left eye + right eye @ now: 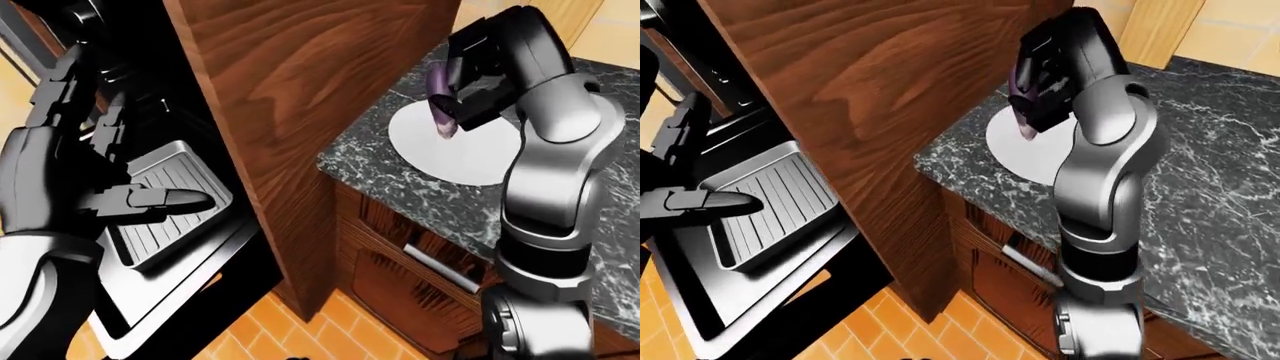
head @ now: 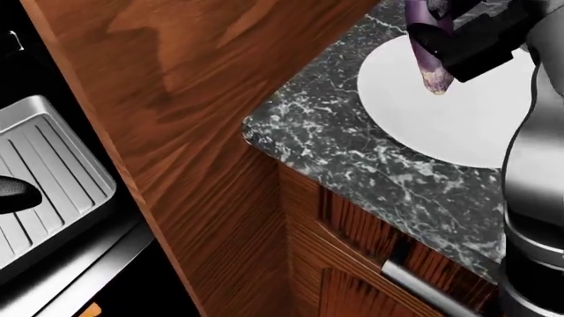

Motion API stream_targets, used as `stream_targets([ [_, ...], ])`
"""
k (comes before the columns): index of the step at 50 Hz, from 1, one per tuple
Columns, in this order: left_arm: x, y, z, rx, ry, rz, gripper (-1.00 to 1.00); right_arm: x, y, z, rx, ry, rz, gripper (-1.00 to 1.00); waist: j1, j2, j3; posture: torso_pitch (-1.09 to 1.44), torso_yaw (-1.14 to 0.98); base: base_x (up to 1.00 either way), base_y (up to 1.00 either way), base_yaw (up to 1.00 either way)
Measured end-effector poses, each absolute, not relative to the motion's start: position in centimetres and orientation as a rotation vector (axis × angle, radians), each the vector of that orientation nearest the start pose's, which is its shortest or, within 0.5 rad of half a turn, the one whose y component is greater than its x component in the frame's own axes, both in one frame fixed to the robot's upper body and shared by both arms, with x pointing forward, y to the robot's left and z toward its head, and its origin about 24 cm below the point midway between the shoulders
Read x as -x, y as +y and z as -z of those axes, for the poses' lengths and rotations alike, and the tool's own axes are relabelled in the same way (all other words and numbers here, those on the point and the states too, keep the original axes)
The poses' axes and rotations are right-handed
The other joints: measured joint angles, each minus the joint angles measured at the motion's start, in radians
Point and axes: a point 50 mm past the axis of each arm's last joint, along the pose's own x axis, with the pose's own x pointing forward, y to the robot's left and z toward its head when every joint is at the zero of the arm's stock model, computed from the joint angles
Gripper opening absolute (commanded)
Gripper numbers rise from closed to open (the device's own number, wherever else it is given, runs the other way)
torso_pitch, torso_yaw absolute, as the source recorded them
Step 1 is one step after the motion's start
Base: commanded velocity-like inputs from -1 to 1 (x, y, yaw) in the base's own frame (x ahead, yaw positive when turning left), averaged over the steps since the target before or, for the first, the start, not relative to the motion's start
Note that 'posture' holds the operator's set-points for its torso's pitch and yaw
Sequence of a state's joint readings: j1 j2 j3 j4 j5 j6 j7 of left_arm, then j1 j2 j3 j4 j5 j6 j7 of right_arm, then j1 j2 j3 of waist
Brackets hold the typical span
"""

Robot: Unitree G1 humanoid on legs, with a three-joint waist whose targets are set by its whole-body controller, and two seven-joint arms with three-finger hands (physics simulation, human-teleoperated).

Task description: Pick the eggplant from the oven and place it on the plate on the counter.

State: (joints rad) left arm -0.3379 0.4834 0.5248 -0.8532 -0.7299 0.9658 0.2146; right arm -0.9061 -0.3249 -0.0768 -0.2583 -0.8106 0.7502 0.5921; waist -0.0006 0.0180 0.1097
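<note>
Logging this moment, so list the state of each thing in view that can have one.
eggplant: held upright above the plate, tip down
plate: bare, on the counter
right robot hand: shut on the eggplant
left robot hand: open, over the tray
tray: empty, in the oven
drawer: closed
</note>
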Motion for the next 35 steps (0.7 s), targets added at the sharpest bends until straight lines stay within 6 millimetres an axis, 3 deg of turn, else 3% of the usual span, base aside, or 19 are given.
stream_targets([
  [11,-21.4,22.5,-25.6,-0.004,-0.333,-0.064,1.0,-31.6,-19.9,-31.7,0.906,-0.106,0.153,-0.97,-0.009,0.003,0.005,0.1,0.0,0.0,0.0,0.0],
  [22,-21.2,22.6,-25.5,-0.003,-0.332,-0.064,1.0,-34.1,-19.4,-31.7,0.955,-0.021,0.095,-0.96,-0.018,0.014,0.009,0.1,0.0,0.0,0.0,0.0],
  [35,-21.3,22.4,-25.2,-0.004,-0.321,-0.061,1.0,-36.6,-19.2,-29.5,1.004,0.058,0.074,-0.97,-0.015,0.015,0.007,0.1,0.0,0.0,0.0,0.0],
])
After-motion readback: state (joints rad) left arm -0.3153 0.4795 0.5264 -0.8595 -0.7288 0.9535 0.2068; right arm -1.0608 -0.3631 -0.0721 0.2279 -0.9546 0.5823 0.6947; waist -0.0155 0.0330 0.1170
